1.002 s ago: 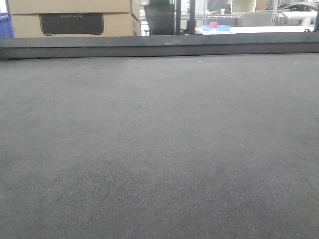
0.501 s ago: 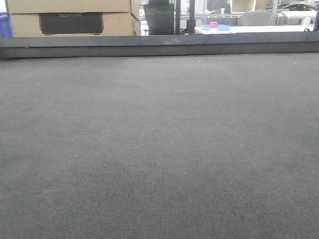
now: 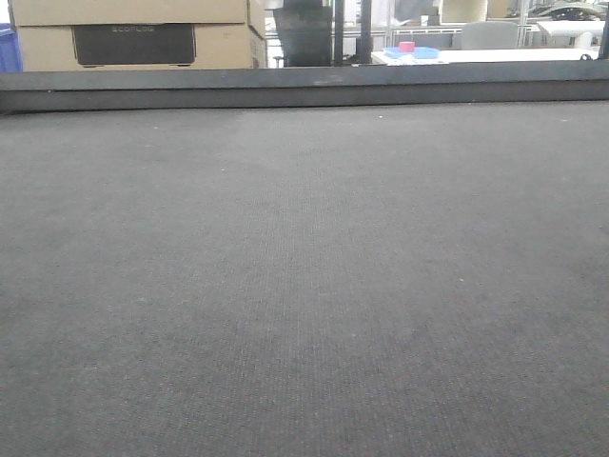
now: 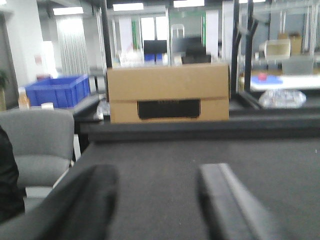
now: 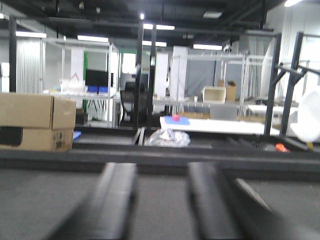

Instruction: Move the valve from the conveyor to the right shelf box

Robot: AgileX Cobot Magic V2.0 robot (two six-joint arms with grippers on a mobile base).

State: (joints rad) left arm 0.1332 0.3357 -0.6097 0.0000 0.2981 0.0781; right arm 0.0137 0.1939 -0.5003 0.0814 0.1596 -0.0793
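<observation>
Zero valves show in any view; I can't say where it lies. The left end effector [image 4: 160, 205] and right end effector [image 5: 161, 205] hang low over the conveyor [image 3: 304, 286], both spread wide, holding nothing. Its surface is matte grey, finely woven, flat up to the dark raised edge rail [image 3: 304, 88]. I'd wait spread like this, then close squarely across the valve's body.

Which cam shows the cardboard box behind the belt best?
Left wrist: the cardboard box sits centred, its whole front and dark slot visible, though slightly blurred. The front view crops the box at the top left; the right wrist cuts it off at the left edge.
</observation>
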